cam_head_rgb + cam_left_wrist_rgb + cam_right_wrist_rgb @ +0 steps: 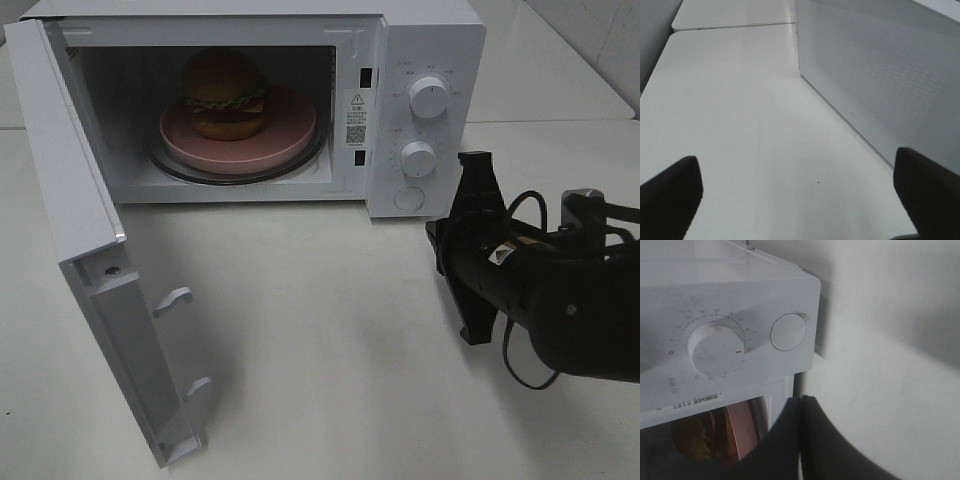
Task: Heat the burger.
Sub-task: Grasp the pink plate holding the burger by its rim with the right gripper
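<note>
The burger (224,92) sits on a round pink plate (290,135) inside the open white microwave (430,40), on its glass turntable. The door (70,190) hangs wide open to the left. My right gripper (437,235) is shut on nothing and hovers just in front of the control panel's lower right corner. The right wrist view shows its closed fingertips (801,399) below the panel, with the burger (690,440) and plate (740,425) beyond. My left gripper (800,200) is open and empty above the bare table, beside a white perforated panel (880,80). It is out of the high view.
The panel carries an upper knob (429,98), a lower knob (418,157) and a round button (409,199). The open door's inner latches (172,300) stick out over the white table (320,340). My right arm's black body and cables fill the right side.
</note>
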Motion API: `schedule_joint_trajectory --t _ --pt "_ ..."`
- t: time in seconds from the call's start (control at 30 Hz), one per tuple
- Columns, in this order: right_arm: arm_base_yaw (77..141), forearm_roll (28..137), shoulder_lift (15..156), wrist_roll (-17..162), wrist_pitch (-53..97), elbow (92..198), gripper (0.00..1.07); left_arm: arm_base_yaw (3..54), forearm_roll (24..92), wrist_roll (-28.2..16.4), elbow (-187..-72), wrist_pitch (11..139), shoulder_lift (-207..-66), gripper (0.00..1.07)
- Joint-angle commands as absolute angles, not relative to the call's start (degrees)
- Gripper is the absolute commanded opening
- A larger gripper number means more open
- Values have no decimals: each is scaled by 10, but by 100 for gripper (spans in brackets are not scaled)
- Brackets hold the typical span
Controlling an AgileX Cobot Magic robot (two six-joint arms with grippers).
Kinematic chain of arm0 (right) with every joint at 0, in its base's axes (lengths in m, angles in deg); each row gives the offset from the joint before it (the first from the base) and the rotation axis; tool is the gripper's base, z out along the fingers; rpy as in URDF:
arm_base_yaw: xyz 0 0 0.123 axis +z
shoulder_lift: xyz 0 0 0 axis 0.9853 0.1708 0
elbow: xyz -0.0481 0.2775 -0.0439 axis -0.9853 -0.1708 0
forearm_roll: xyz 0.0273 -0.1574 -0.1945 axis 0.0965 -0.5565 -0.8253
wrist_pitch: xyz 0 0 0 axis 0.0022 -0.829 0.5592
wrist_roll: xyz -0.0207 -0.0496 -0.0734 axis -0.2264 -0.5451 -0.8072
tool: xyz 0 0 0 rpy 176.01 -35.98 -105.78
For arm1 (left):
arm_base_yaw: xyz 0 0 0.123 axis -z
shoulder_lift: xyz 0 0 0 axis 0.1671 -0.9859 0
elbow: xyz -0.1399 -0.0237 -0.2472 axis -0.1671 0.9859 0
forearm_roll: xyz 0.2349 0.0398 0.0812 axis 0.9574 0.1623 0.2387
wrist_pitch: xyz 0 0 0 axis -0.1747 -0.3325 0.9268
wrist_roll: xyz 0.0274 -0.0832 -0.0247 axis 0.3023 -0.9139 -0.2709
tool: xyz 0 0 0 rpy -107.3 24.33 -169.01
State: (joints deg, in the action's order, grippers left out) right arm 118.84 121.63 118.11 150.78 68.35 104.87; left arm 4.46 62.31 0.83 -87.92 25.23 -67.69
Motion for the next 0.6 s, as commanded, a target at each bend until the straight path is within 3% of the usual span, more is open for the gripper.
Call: schedule_joint_trajectory --t 0.03,0.6 --pt "1190 1211 1128 1458 637 1025 0 42 623 7 -878 259 -665 98" --pt "1188 1192 988 1174 400 1021 0 42 623 7 -878 259 -665 98"
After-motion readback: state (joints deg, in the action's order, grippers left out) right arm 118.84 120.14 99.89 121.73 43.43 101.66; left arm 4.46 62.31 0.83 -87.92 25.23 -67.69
